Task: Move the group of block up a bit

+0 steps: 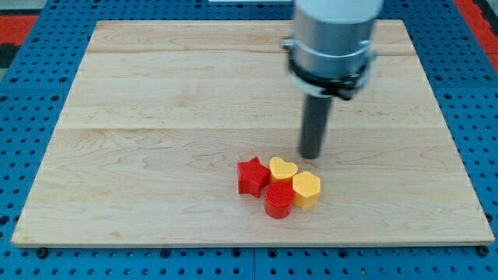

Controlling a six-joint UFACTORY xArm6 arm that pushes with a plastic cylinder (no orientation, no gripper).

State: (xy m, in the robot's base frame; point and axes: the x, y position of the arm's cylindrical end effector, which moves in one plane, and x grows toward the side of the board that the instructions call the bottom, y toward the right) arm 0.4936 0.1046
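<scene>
Blocks huddled in one cluster near the bottom edge of the wooden board [156, 93], a little right of centre.

Nearest the view's bottom sits the red cylinder-like block [279, 200], touching the yellow block [306, 188] on its right, whose shape is hexagonal; just behind them lie the red star [251, 176] at the view's left and the yellow heart [282, 169] beside it, all four pressed together with no gaps. Beyond the cluster, my tip [312, 156] rests on the board just above and to the right of the yellow heart, close but apart from it. I carry no claw, only the dark rod under a grey housing [333, 39]. Blue pegboard [31, 78] surrounds the board.
</scene>
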